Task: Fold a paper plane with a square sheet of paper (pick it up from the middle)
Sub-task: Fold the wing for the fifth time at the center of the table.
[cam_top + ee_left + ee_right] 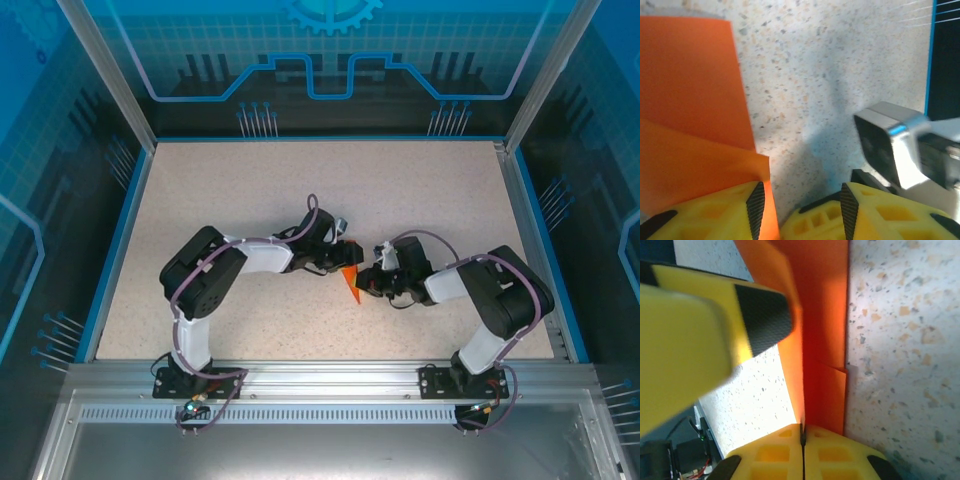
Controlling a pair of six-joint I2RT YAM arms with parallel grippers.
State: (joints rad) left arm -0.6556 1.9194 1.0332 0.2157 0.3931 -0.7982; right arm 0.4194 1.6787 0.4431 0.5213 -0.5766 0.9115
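**Pinching the folded paper mid-tabletop**

I see the orange paper [351, 284], already folded, near the centre of the tabletop [250, 190], a shade toward 6 o'clock, with its point aimed at 6. My right end effector [802, 434] is at the paper's 3 o'clock, jaws pressed together on a raised crease of the paper. My left end effector [800, 205] sits at the paper's 10 o'clock with jaws apart. Bare tabletop shows between them, and one finger [756, 207] overlaps the paper's edge. Whether that finger touches the paper I cannot tell.
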